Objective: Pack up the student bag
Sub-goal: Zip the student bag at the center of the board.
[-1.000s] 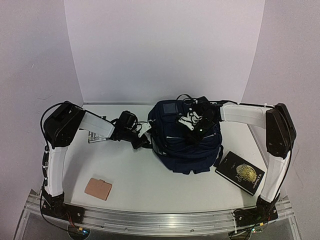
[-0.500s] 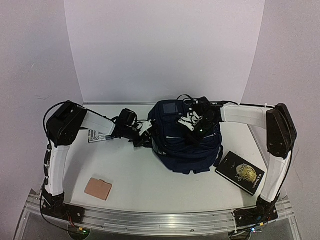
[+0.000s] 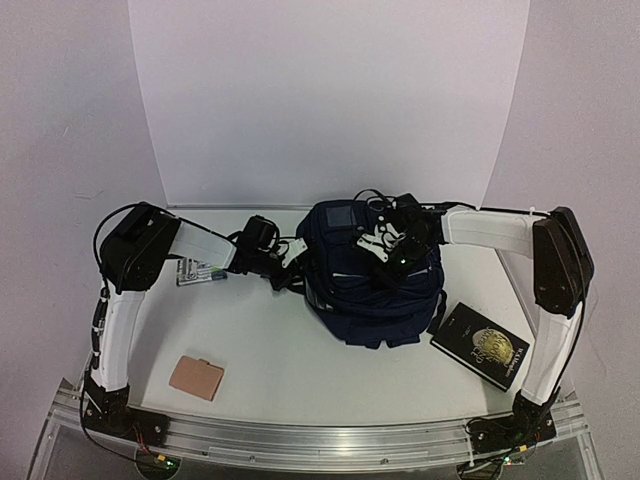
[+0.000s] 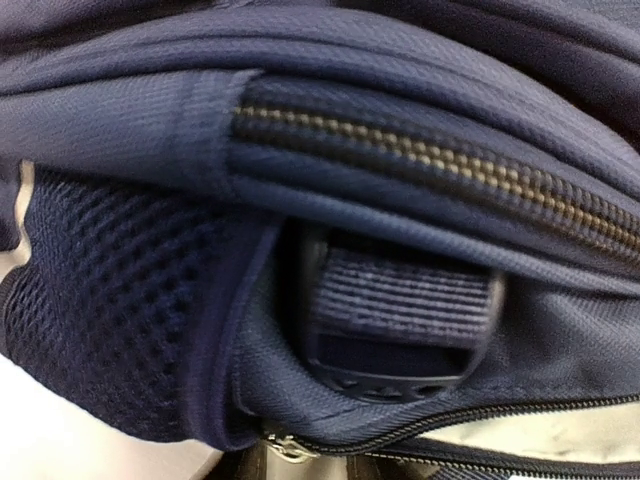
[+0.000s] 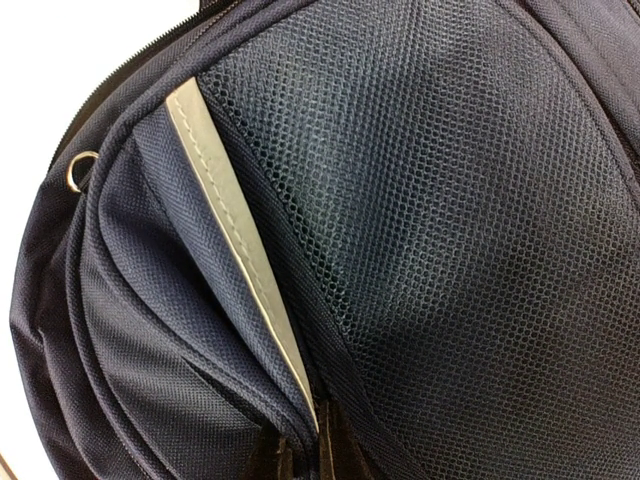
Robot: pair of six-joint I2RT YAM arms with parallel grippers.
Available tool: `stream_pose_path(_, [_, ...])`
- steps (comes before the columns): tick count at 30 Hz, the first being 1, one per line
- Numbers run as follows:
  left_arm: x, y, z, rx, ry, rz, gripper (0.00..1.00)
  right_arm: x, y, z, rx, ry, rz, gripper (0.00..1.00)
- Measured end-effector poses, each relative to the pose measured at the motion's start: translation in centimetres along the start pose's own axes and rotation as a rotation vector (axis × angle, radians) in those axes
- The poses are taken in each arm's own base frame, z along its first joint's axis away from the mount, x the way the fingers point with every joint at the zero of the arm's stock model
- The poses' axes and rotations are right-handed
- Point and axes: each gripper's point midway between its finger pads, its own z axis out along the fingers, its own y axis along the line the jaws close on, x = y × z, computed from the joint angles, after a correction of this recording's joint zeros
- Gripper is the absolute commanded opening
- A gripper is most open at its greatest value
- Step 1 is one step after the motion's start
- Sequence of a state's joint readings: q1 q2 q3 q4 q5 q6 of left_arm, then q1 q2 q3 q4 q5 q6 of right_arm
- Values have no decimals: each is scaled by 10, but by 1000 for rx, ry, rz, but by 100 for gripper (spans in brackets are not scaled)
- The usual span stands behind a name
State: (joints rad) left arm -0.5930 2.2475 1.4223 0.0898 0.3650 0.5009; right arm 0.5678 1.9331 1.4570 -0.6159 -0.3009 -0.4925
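Finds the left end effector (image 3: pixel 290 262) closer in than a second ago, now against the left side of the backpack (image 3: pixel 375 290), mid-frame on the tabletop (image 3: pixel 260 350), facing a shut zipper (image 4: pixel 450 165); it is slightly open; cannot tell whether its spread is changing. Keeps the right end effector (image 3: pixel 378 243) pressed together atop the backpack by the pale stripe (image 5: pixel 235 215). Suggests unzipping comes next; leaves the book (image 3: pixel 480 345) unpacked at lower right.

Soft, even light fills the overhead view: the white backdrop (image 3: pixel 330 100) and tabletop (image 3: pixel 300 340) glow with a faint violet cast, and the student bag (image 3: pixel 370 300) throws only a weak shadow. The left wrist view is dimmer, blurring toward its lower edge (the zip teeth (image 4: pixel 430 160) are sharp); the right wrist view blows out to white at upper left.
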Motion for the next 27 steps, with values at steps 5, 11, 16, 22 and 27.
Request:
stream_pose_path(5, [-1,5,0,-26,-6,0,0,0,0,0,0,0,0,0])
stream_pose_path(11, [4,-1,-8,-20,5,10,0,0,0,0,1,0,7,0])
stream_pose_path(16, [0,-12,-29,-1,32,50,0,-1,-1,1,-4,9,32,0])
stream_pose_path(22, [4,-48,-43,61,99,100,0,-6,-3,5,-16,17,69,0])
stream_pose_path(27, [3,-98,-39,135,141,146,0,-7,-3,6,-22,25,94,0])
